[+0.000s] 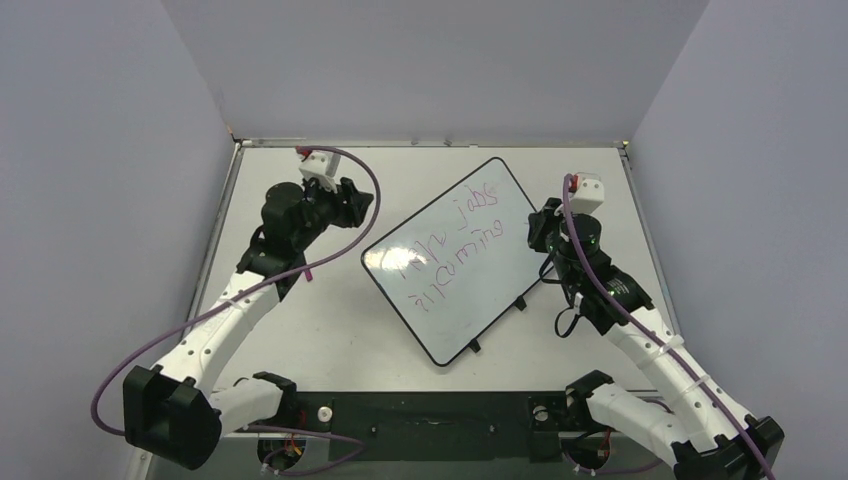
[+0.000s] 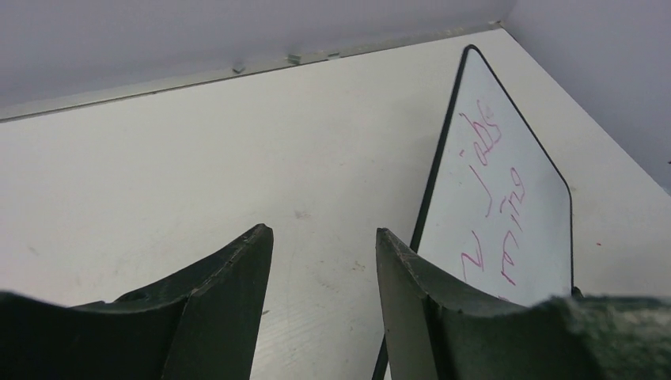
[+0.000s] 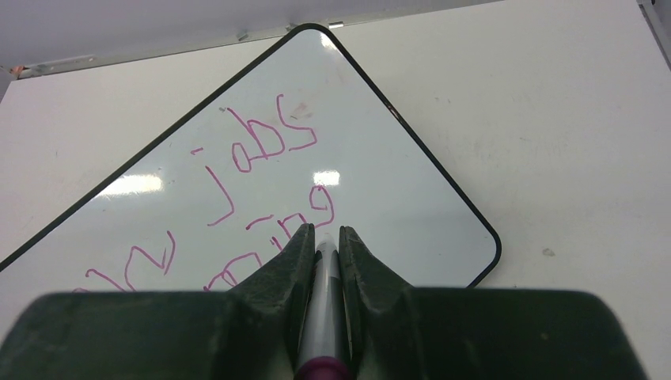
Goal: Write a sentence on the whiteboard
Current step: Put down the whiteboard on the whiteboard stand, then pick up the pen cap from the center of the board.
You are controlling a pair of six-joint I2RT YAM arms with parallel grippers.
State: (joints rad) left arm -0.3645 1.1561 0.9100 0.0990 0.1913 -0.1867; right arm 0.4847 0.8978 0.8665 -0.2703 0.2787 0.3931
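Gripping marker (image 3: 324,317) tight w/ R pincer (image 3: 326,237), tip by end of sentence (image 3: 229,194) on whiteboard (image 1: 495,295) — skewed, mid-tabletop (image 1: 330,330). Hovering L pincer (image 2: 324,232) half open, empty, at board's 10 o'clock; not pinning it. Could skid under pen pressure, smearing strokes.

Whiteboard (image 1: 480,295) on table (image 1: 330,330), sentence (image 1: 470,240) on it; L claw (image 1: 362,200) left, R claw (image 1: 537,235) right.

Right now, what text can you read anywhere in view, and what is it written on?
"jobs": pink handwriting, the sentence, on the whiteboard.
"...ing": end of the lower line, same board; its start hides behind the right gripper and its marker.
The word before "jobs" is cut off, unreadable.
No other labels seen.
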